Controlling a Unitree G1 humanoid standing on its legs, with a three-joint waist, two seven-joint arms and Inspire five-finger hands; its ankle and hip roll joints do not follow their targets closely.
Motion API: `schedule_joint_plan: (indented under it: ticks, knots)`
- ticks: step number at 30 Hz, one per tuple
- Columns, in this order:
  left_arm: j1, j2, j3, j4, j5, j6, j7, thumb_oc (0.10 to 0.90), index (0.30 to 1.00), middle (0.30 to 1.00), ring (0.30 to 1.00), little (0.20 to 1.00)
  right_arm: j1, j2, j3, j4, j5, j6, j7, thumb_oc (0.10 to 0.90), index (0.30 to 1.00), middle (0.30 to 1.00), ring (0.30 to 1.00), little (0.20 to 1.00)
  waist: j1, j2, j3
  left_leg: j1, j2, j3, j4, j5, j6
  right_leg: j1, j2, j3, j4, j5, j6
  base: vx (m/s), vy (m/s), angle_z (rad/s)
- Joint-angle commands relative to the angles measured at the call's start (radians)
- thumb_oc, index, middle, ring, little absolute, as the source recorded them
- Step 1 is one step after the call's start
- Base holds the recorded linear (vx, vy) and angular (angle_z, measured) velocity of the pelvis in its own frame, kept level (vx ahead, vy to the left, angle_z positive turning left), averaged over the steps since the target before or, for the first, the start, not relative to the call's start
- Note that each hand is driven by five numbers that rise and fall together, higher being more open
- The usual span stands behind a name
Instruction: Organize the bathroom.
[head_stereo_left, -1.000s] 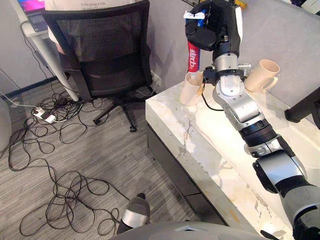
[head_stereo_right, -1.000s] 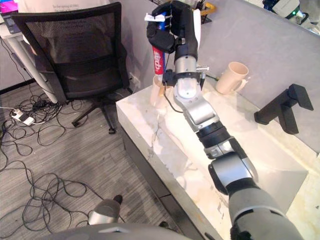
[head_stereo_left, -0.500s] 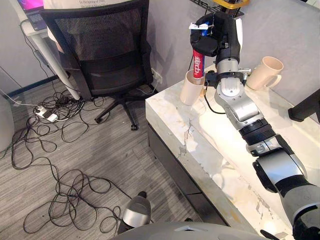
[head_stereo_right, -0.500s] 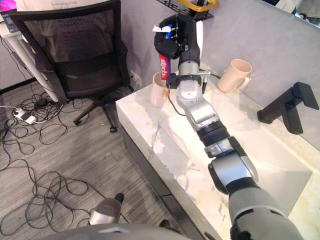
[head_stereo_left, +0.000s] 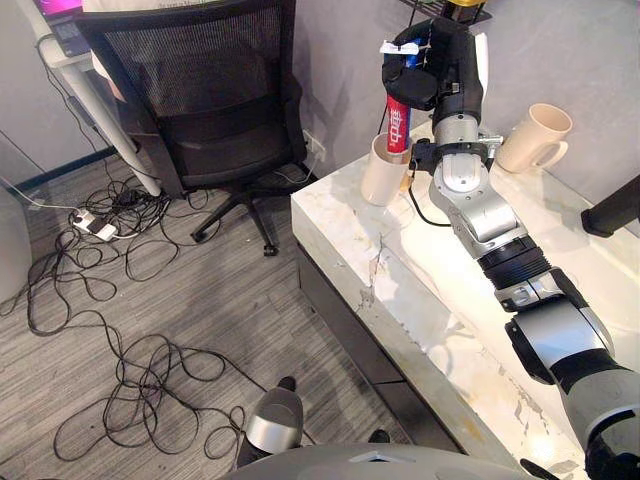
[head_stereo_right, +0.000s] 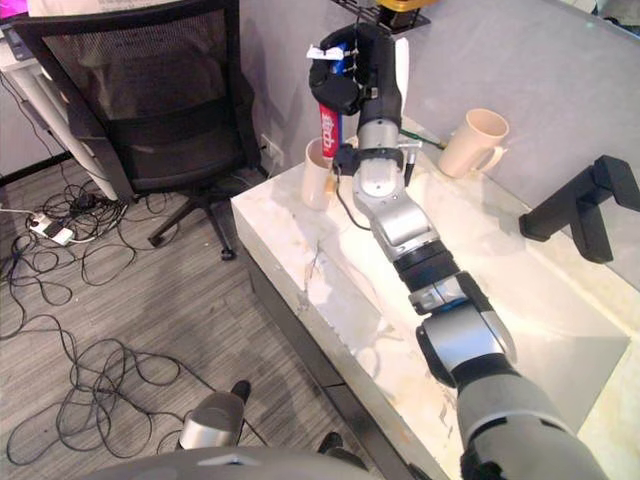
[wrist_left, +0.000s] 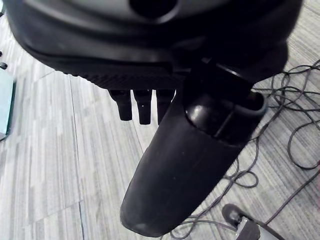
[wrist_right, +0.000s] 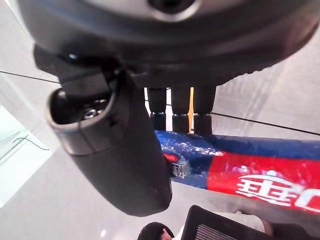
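Toothpaste tube (head_stereo_left: 398, 118) is going into the cream cup (head_stereo_left: 381, 183) at the desk's (head_stereo_left: 450, 300) far-left corner; the right hand (head_stereo_left: 430, 75) is clenching round its upper end, lower end dipping into the cup. Next I judge: lowering straight, then releasing. The desk edge is running just at 9 o'clock of the cup; a mug (head_stereo_left: 533, 138) is standing well apart at 3 o'clock. The left hand (wrist_left: 150, 100) is hanging relaxed above the floor (head_stereo_left: 150, 300)

The toothpaste tube (head_stereo_left: 399, 115) drops into the cup (head_stereo_left: 384, 176) — its lower end is hidden by the rim. The right hand (head_stereo_left: 428, 62) covers its upper part. At 3 o'clock, a black fixture (head_stereo_left: 612, 206) — perhaps a faucet — is cut by the frame edge.
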Motion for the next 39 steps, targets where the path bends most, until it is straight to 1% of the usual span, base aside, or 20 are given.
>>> schedule_joint_plan:
  ticks: [1, 5, 10, 14, 19, 21, 28, 33, 39]
  knots:
    - [0.071, 0.077, -0.082, 0.079, 0.025, 0.044, 0.014, 0.8, 0.9, 0.9, 0.9, 0.9, -0.175, 0.01, -0.071, -0.062, -0.052, -0.17, -0.039, 0.4, 0.3, 0.3, 0.3, 0.3, -0.006, 0.004, -0.088, 0.011, 0.085, 0.039, -0.051, 0.078, -0.024, -0.067, -0.088, 0.072, 0.125, -0.062, 0.068, 0.0, 0.0, 0.0]
    - [0.07, 0.076, -0.08, 0.079, 0.031, 0.042, 0.012, 0.8, 0.9, 0.9, 0.9, 0.9, -0.168, 0.013, -0.072, -0.07, -0.044, -0.176, -0.032, 0.4, 0.3, 0.3, 0.3, 0.3, -0.01, 0.004, -0.088, 0.012, 0.083, 0.041, -0.052, 0.077, -0.022, -0.07, -0.088, 0.078, 0.124, -0.06, 0.068, 0.0, 0.0, 0.0]
    - [0.071, 0.076, -0.078, 0.077, 0.037, 0.037, 0.005, 0.8, 0.9, 0.9, 0.9, 0.9, -0.149, 0.023, -0.079, -0.099, -0.034, -0.206, -0.021, 0.4, 0.3, 0.3, 0.3, 0.3, -0.018, 0.004, -0.086, 0.014, 0.082, 0.046, -0.052, 0.074, -0.02, -0.078, -0.087, 0.087, 0.126, -0.058, 0.07, -0.01, 0.002, -0.03]
    - [0.07, 0.073, -0.081, 0.074, 0.037, 0.041, 0.005, 0.8, 0.9, 0.9, 0.9, 0.9, -0.128, 0.029, -0.092, -0.148, -0.035, -0.235, -0.03, 0.4, 0.3, 0.3, 0.3, 0.3, -0.026, 0.004, -0.085, 0.016, 0.079, 0.048, -0.049, 0.07, -0.017, -0.08, -0.086, 0.097, 0.126, -0.058, 0.07, -0.01, 0.003, -0.04]
    - [0.066, 0.071, -0.08, 0.071, 0.041, 0.047, 0.0, 0.8, 0.9, 0.9, 0.9, 0.9, -0.095, 0.043, -0.104, -0.217, -0.046, -0.256, -0.041, 0.4, 0.3, 0.3, 0.3, 0.3, -0.037, 0.006, -0.075, 0.008, 0.075, 0.052, -0.03, 0.061, -0.015, -0.091, -0.09, 0.11, 0.133, -0.056, 0.072, -0.03, 0.01, -0.03]
    - [0.066, 0.07, -0.078, 0.068, 0.044, 0.049, -0.002, 0.8, 0.9, 0.9, 0.9, 0.9, -0.08, 0.048, -0.108, -0.244, -0.051, -0.244, -0.035, 0.4, 0.3, 0.3, 0.3, 0.3, -0.041, 0.007, -0.071, 0.007, 0.072, 0.052, -0.024, 0.057, -0.013, -0.094, -0.091, 0.116, 0.136, -0.056, 0.072, -0.03, 0.014, -0.09]
    - [0.056, 0.067, -0.07, 0.057, 0.039, 0.055, 0.0, 0.8, 0.9, 0.9, 0.9, 0.9, -0.04, 0.075, -0.1, -0.283, -0.07, -0.249, -0.015, 0.4, 0.3, 0.3, 0.3, 0.3, -0.052, 0.009, -0.064, 0.002, 0.069, 0.06, -0.017, 0.053, -0.008, -0.108, -0.096, 0.128, 0.14, -0.052, 0.077, -0.01, 0.005, -0.05]
    - [0.043, 0.065, -0.082, 0.053, 0.026, 0.072, 0.007, 0.8, 0.9, 0.9, 0.9, 0.9, -0.024, 0.095, -0.097, -0.289, -0.087, -0.252, -0.026, 0.4, 0.3, 0.3, 0.3, 0.3, -0.053, 0.014, -0.05, -0.005, 0.067, 0.06, -0.013, 0.054, -0.007, -0.116, -0.1, 0.126, 0.144, -0.047, 0.078, 0.0, 0.0, 0.0]
    - [0.033, 0.067, -0.084, 0.055, 0.01, 0.081, 0.012, 0.8, 0.9, 0.9, 0.9, 0.9, -0.033, 0.087, -0.1, -0.28, -0.102, -0.267, -0.038, 0.4, 0.3, 0.3, 0.3, 0.3, -0.051, 0.02, -0.038, -0.015, 0.067, 0.058, -0.017, 0.061, -0.006, -0.128, -0.103, 0.122, 0.15, -0.044, 0.079, 0.0, 0.0, 0.0]
